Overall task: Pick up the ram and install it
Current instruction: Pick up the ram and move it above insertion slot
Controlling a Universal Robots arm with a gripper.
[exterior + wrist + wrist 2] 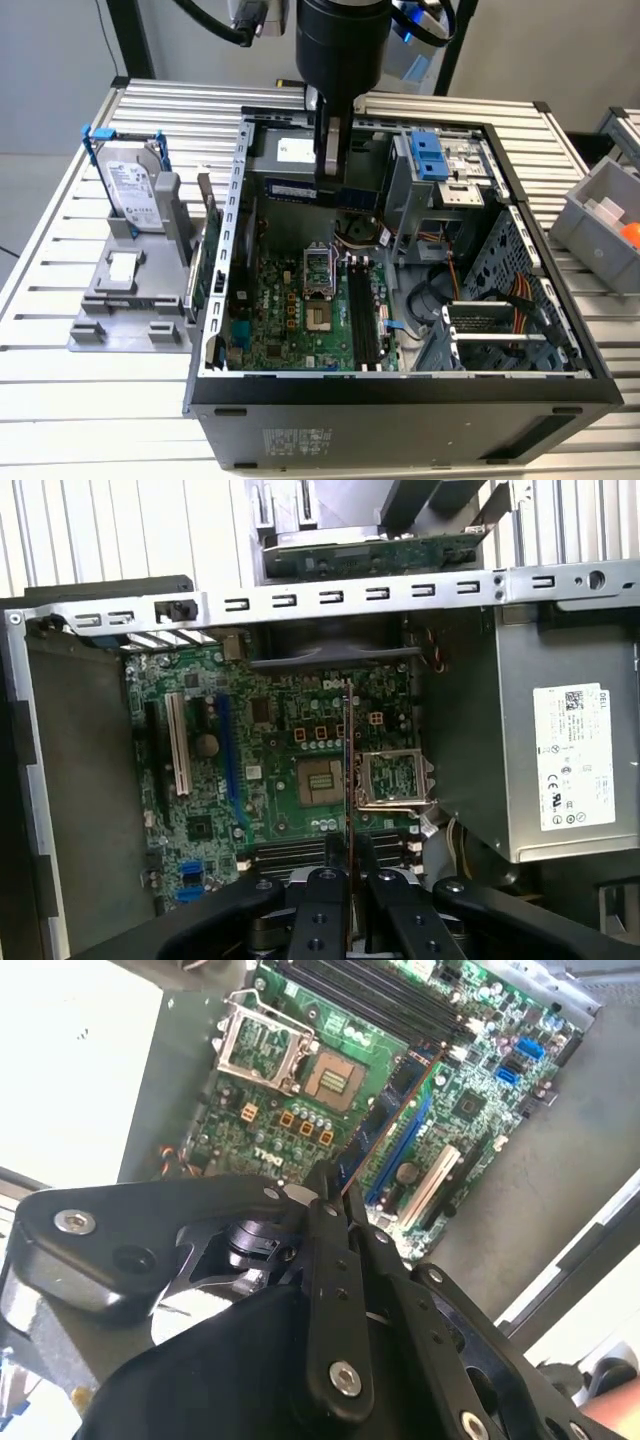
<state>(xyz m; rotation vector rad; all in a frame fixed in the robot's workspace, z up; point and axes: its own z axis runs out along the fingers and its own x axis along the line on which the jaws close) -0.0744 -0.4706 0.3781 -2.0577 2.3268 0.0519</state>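
My gripper hangs over the back of the open computer case, shut on the ram, a long dark blue stick that shows level below the fingers. In both wrist views the ram appears edge-on, a thin strip running out from between the black fingers. The stick is in the air above the green motherboard, over the processor socket. The black memory slots lie beside the socket, apart from the stick.
A grey power supply sits at the case's back. Blue drive bays and bundled cables take up the exterior view's right side. A hard drive stands in a grey fixture at the exterior view's left. A grey bin sits at the right.
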